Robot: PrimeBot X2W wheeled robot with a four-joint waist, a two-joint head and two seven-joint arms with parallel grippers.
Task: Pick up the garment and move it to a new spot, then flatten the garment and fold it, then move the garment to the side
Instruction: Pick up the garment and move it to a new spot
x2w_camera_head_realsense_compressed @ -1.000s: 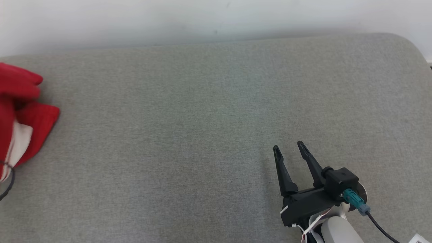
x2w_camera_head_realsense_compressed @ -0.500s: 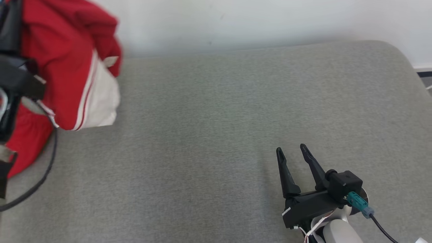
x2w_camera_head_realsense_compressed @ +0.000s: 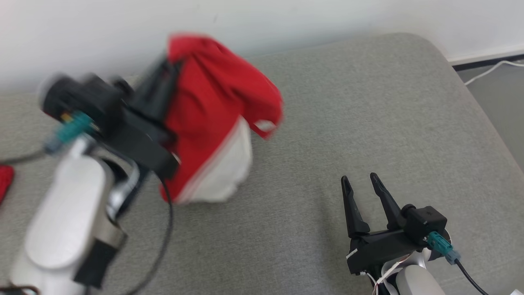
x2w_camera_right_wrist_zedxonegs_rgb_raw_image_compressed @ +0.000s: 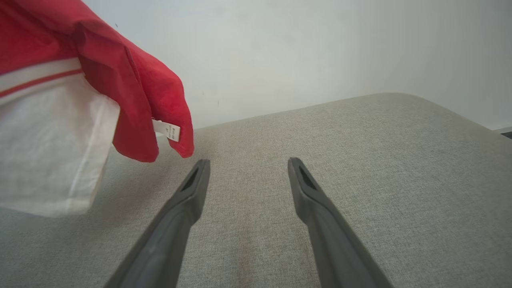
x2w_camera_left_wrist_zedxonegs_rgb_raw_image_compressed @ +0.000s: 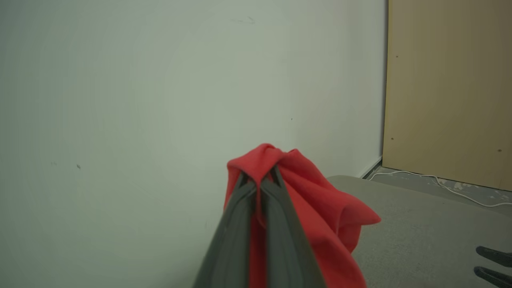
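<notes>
**Grey upholstered pad before pale wall: red-and-white cloth garment held aloft**

The bunched garment is gripped at its top by the left gripper, whose two long dark fingers are clamped together on a fold of red fabric. It is held up over the left half of the pad, close to the wall. Red cloth is draped downward, and a white panel edged with a red stripe hangs lowest. Whether the white hem touches the pad cannot be told. A small white label is seen on a red flap at the garment's right side. The left arm and the garment are blurred in the head view.

The right gripper is held low over the right half of the pad, apart from the garment. Its fingers are spread wide with nothing between them. A white cable lies on the floor beyond the pad's far right corner, and a light wooden panel stands beside the wall.
</notes>
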